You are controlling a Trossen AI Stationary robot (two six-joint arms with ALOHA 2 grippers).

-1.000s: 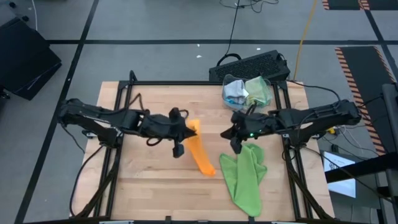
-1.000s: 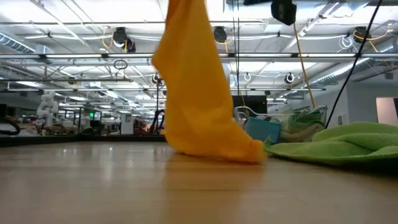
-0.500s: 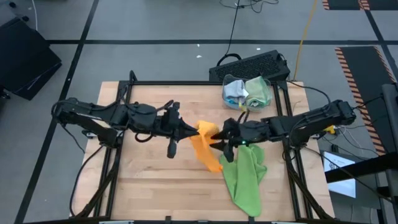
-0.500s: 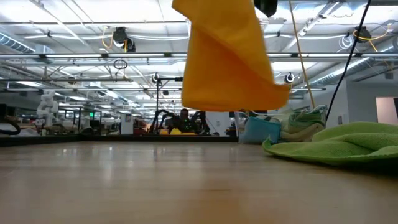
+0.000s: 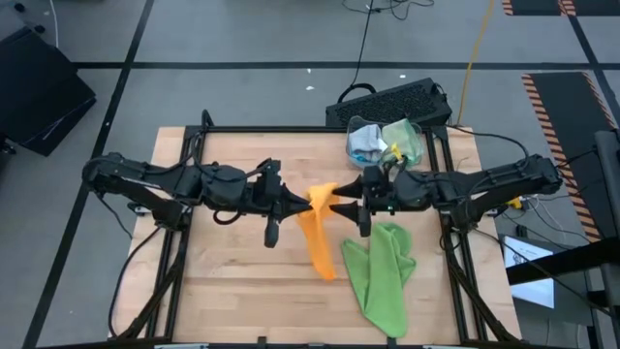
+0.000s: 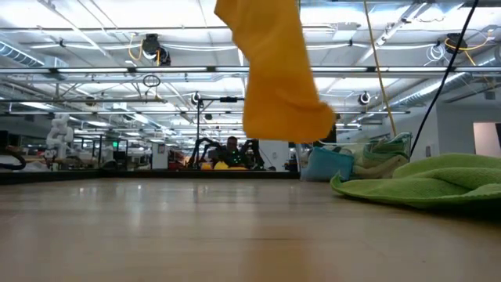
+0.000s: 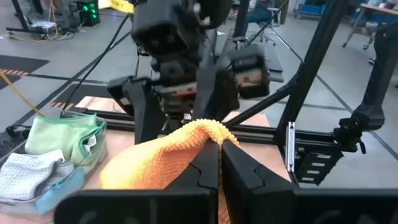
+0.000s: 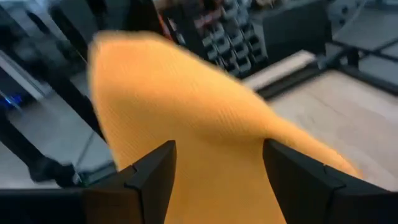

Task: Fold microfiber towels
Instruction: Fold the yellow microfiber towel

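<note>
Soft orange microfiber towel [image 5: 318, 229] hanging above mid-table.
Pinched in closed left gripper [image 5: 302, 202]; right gripper [image 5: 360, 202] beside it, fingers spread, gripping nothing.

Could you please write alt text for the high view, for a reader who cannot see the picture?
Seen from above, the left gripper holds an orange towel that hangs over a wooden table, and the open right gripper faces it from the other side. A lime green towel lies crumpled beside it, under the right arm.

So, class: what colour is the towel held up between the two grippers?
Orange towel; the low view shows it best.
</note>
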